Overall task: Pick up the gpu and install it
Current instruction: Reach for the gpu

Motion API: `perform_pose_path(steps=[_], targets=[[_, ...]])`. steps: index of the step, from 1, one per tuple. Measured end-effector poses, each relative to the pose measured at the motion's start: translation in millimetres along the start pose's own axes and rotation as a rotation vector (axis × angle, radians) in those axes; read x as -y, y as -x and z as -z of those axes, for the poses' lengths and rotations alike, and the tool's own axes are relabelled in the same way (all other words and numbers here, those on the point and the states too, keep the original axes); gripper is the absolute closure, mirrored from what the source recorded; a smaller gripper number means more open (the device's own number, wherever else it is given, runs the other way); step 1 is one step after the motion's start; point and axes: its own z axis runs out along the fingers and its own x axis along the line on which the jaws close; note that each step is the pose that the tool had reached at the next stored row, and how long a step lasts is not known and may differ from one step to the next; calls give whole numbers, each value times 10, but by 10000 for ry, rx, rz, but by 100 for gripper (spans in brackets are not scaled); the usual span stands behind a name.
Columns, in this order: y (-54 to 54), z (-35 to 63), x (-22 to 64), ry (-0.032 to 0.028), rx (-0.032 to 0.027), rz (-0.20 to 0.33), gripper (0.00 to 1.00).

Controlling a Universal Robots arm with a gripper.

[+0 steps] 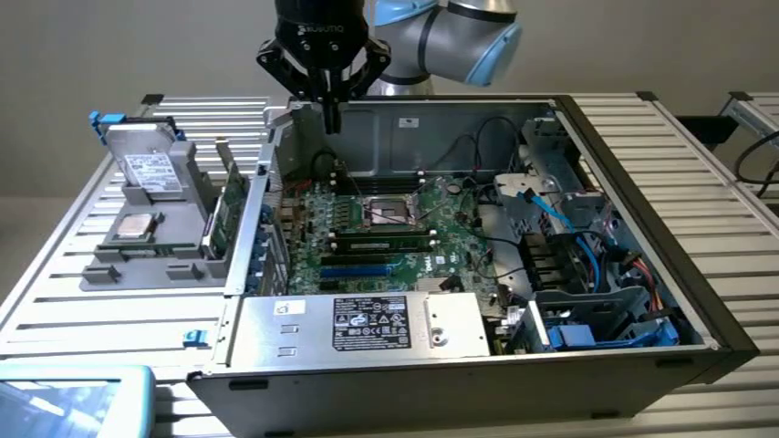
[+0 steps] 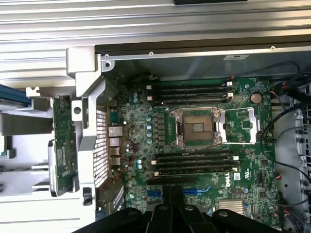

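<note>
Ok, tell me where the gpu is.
On the exterior view's left, the gpu stands on edge in the grey rack, just outside the case wall.

Robotics lab; robot arm [image 1: 462, 32]; opened PC case [image 1: 426, 397]

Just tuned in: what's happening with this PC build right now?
The robot arm's gripper hangs shut and empty above the open computer case, near its rear wall and over the motherboard. The gpu stands on edge in the gray holder beside the case, not yet picked up.

A plain grey wall [image 1: 122, 46] stands behind the slatted metal table [image 1: 688, 155].
</note>
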Motion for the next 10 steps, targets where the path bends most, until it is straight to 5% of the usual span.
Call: perform_pose_path(steps=[10], targets=[[-355, 4, 25, 7, 110, 5, 88]])
